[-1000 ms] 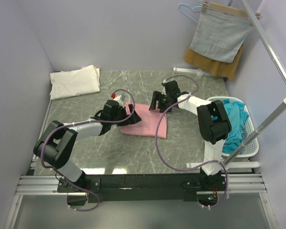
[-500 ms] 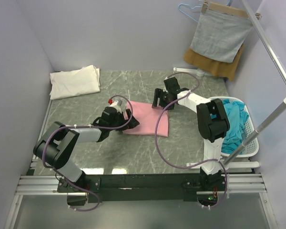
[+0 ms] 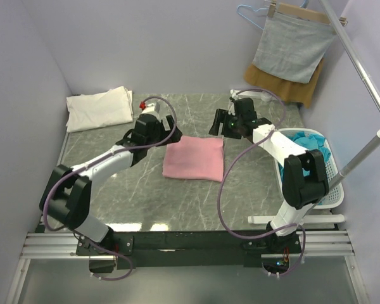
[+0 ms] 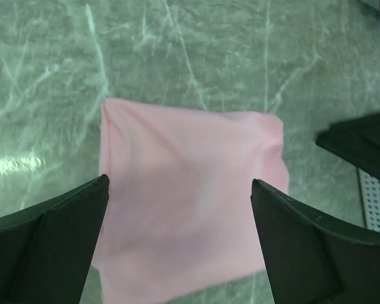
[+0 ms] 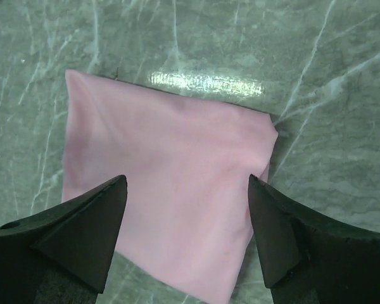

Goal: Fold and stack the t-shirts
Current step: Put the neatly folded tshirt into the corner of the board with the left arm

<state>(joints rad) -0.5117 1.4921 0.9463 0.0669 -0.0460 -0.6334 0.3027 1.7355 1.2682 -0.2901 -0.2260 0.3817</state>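
Note:
A pale pink t-shirt lies folded into a flat square in the middle of the table, and it fills the left wrist view and the right wrist view. My left gripper hovers open off the shirt's far left corner, its jaws empty. My right gripper hovers open off the far right corner, with nothing between its fingers. A folded cream-white t-shirt rests at the back left. Teal-blue t-shirts lie crumpled in a white basket on the right.
A grey cloth hangs clipped to a hanger at the back right, above a mustard-brown cloth. A white rack pole slants across the right side. Walls close in the table at the left, back and right.
Both grippers have lifted off the pink t-shirt and drawn back toward the far side. The shirt now lies flat and uncovered.

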